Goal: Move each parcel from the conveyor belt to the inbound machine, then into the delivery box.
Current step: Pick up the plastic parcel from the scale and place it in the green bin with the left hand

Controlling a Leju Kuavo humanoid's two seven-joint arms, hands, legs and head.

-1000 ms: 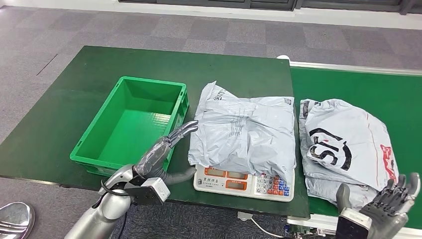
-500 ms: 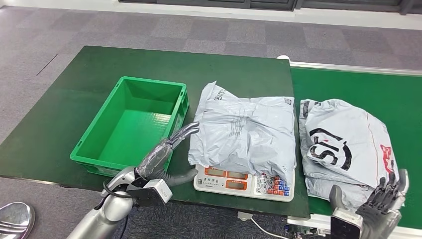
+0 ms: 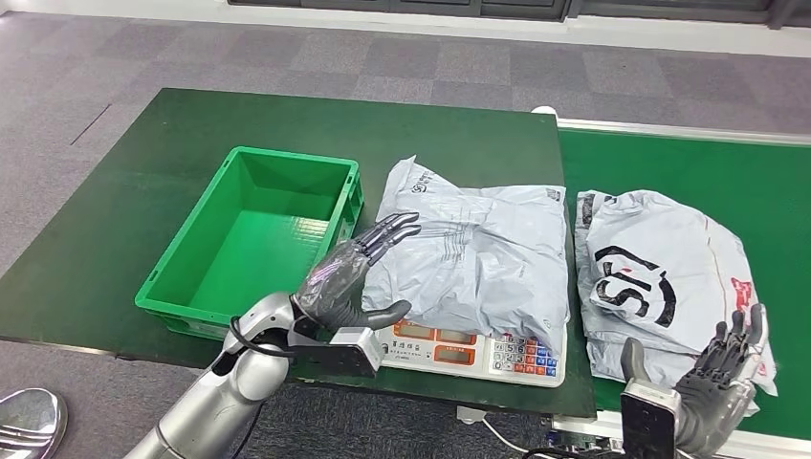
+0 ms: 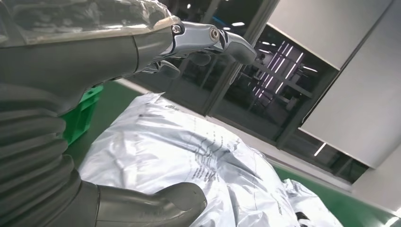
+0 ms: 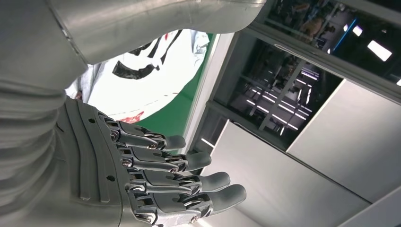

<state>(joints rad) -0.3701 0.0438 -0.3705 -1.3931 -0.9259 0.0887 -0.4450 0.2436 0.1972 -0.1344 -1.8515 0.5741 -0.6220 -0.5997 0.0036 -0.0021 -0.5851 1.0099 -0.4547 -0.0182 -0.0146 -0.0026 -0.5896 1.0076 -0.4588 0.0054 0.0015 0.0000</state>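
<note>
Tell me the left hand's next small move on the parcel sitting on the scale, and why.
Probably move the open left hand further right over the grey parcel. The hand is open at the parcel's near left edge, fingers over the top and thumb beside it. The parcel lies on the scale, and the green box stands empty beside it.

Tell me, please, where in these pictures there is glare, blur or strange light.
Head view: even light, sharp; soft sheen on the grey parcel. Left wrist view: the near left hand looks soft, and ceiling lights reflect in the dark windows. Right wrist view: the right hand is sharp, with bright window reflections.
</note>
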